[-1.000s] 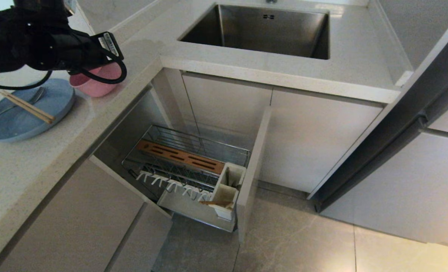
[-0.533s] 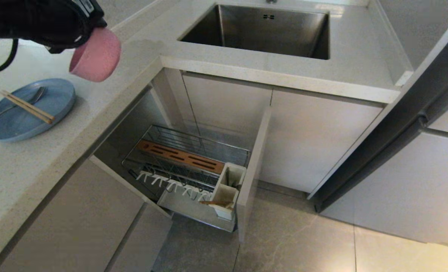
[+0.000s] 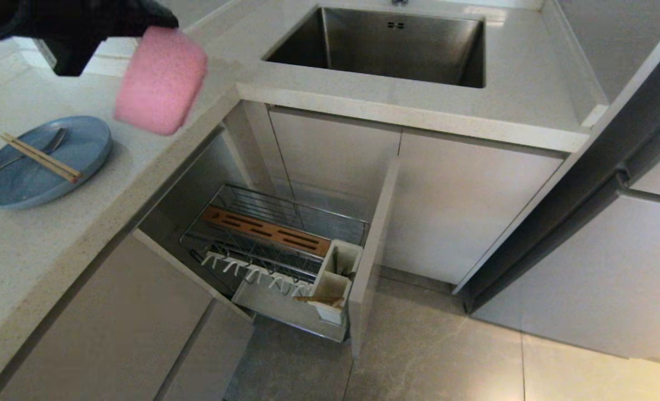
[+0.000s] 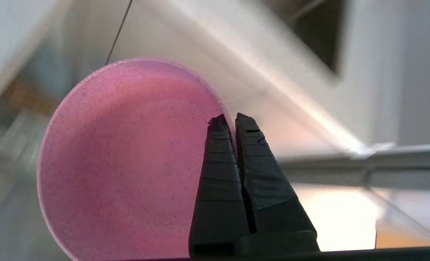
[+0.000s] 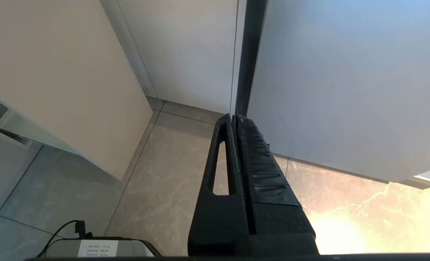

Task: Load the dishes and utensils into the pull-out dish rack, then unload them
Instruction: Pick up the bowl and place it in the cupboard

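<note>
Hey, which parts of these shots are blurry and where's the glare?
Head view: the round pink plastic bowl is smeared, the chrome wire pull-out dish rack sharp. Left wrist view: the background streaks, while the left gripper pinching the bowl's rim stays crisp. Right wrist view: glare on the grey floor tiles.

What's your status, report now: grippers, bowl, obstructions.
Left gripper shut on pink bowl, airborne above counter edge. Right gripper shut, parked low. Dish rack open, nothing blocking.
</note>
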Tool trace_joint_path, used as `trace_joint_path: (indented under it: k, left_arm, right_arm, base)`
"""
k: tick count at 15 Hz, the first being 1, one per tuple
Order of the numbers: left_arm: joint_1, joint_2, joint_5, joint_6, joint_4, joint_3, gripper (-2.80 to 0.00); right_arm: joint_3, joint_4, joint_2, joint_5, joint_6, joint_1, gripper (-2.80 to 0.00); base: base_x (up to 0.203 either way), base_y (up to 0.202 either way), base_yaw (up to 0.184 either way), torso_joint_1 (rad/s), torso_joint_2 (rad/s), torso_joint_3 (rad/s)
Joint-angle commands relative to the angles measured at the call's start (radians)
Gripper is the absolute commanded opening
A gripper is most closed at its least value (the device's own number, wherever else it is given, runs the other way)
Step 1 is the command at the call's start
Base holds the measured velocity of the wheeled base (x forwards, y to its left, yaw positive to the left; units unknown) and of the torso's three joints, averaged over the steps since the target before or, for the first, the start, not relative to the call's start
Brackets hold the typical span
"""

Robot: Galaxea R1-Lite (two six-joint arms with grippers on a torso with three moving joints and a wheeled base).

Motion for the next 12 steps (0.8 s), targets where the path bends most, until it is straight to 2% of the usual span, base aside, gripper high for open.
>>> trace_joint_path:
  k: [1, 3, 5, 8, 12]
  left_arm:
    - [-0.022, 0.001, 0.021, -0.046, 0.063, 0.0, -2.8]
    - [-0.041, 0.01, 0.051, -0.169, 0.054, 0.009, -2.8]
    - [-0.075, 0.004, 0.059, -0.266, -0.058, 0.084, -2.8]
    - [-0.099, 0.003, 0.105, -0.318, -0.404, 0.285, -2.8]
    - [-0.096, 0.061, 0.195, -0.328, -0.888, 0.56, -2.8]
  right_arm:
    - [0.009, 0.0, 0.0, 0.0, 0.0, 0.0, -2.8]
    - [0.008, 0.0, 0.0, 0.0, 0.0, 0.0, -2.8]
    - [0.008, 0.0, 0.0, 0.0, 0.0, 0.0, -2.8]
    - [0.008, 0.0, 0.0, 0.0, 0.0, 0.0, -2.8]
    - [0.008, 0.0, 0.0, 0.0, 0.0, 0.0, -2.8]
  base:
    - [0.0, 0.0, 0.0, 0.0, 0.0, 0.0]
    - [0.0, 0.0, 0.0, 0.0, 0.0, 0.0]
    - [0.0, 0.0, 0.0, 0.0, 0.0, 0.0]
    - [0.0, 0.0, 0.0, 0.0, 0.0, 0.0]
    - [0.0, 0.0, 0.0, 0.0, 0.0, 0.0]
